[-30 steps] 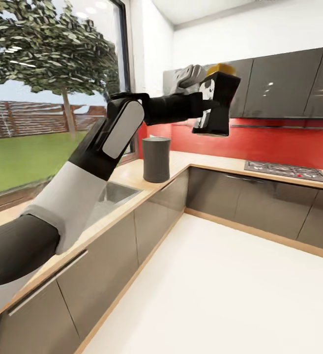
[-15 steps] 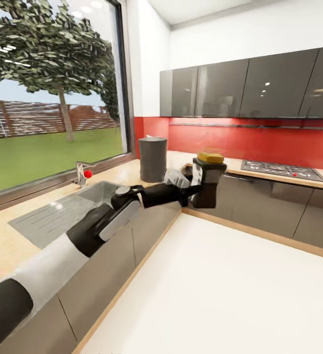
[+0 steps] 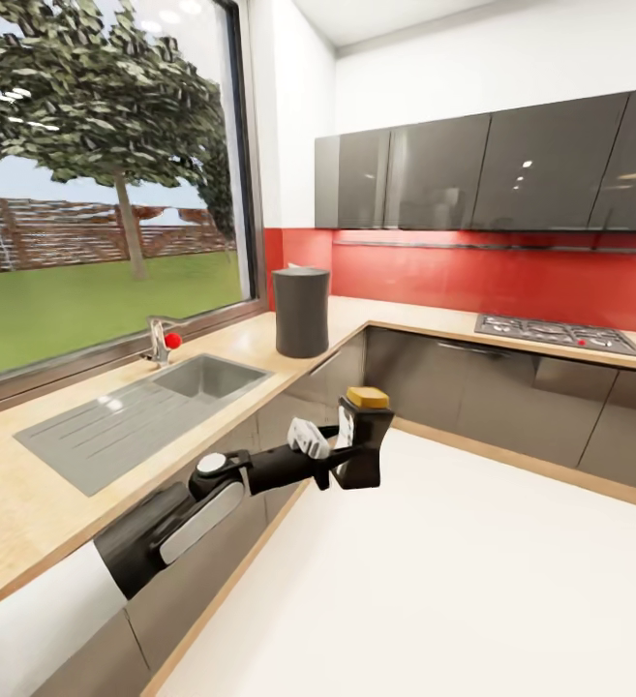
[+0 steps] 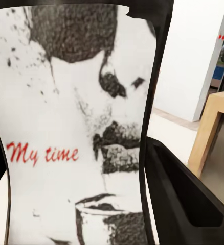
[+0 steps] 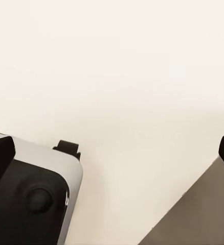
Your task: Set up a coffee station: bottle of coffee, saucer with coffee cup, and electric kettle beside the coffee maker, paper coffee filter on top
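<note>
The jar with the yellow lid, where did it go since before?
The left hand carried the dark yellow-lidded jar with the white label down from cabinet height to below the beige countertop, over the floor. It is still gripped. The tall grey coffee maker stayed put.

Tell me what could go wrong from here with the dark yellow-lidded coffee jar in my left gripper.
1. The dark yellow-lidded coffee jar hangs over open floor, below the pale beige countertop; a slip from the left gripper would drop it.
2. Raising it could clip the counter edge.
3. Setting it beside the tall charcoal-grey coffee maker risks nudging the maker.
</note>
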Available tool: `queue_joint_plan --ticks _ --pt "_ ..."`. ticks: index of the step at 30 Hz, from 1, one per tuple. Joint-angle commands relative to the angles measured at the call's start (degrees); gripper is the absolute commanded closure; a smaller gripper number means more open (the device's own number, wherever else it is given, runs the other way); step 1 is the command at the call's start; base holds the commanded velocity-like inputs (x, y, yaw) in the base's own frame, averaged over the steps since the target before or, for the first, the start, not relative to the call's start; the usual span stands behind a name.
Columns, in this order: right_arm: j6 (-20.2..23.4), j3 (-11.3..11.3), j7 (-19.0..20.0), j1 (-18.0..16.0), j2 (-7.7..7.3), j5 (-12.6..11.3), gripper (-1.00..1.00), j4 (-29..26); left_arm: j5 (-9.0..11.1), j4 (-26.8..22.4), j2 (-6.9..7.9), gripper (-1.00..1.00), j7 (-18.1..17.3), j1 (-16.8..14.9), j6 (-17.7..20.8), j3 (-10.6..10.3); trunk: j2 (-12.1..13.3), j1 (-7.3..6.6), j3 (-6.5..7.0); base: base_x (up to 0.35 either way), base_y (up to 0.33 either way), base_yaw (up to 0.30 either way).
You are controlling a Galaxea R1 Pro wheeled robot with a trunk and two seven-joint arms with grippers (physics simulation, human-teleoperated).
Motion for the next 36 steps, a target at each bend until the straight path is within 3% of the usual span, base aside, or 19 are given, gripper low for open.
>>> queue_joint_plan --ticks 1,36 --pt "-0.31 0.24 0.01 -0.08 -0.01 -0.02 -1.00 0.16 0.63 0.11 0.15 1.00 -0.14 -0.01 0.41 -0.07 -0.48 0.23 -0.26 0.000 0.000 0.000" --pt "-0.31 0.25 0.01 -0.08 0.01 -0.02 -1.00 0.15 0.63 0.84 0.59 1.00 -0.34 0.23 0.14 -0.41 -14.52 7.92 -6.55 0.000 0.000 0.000"
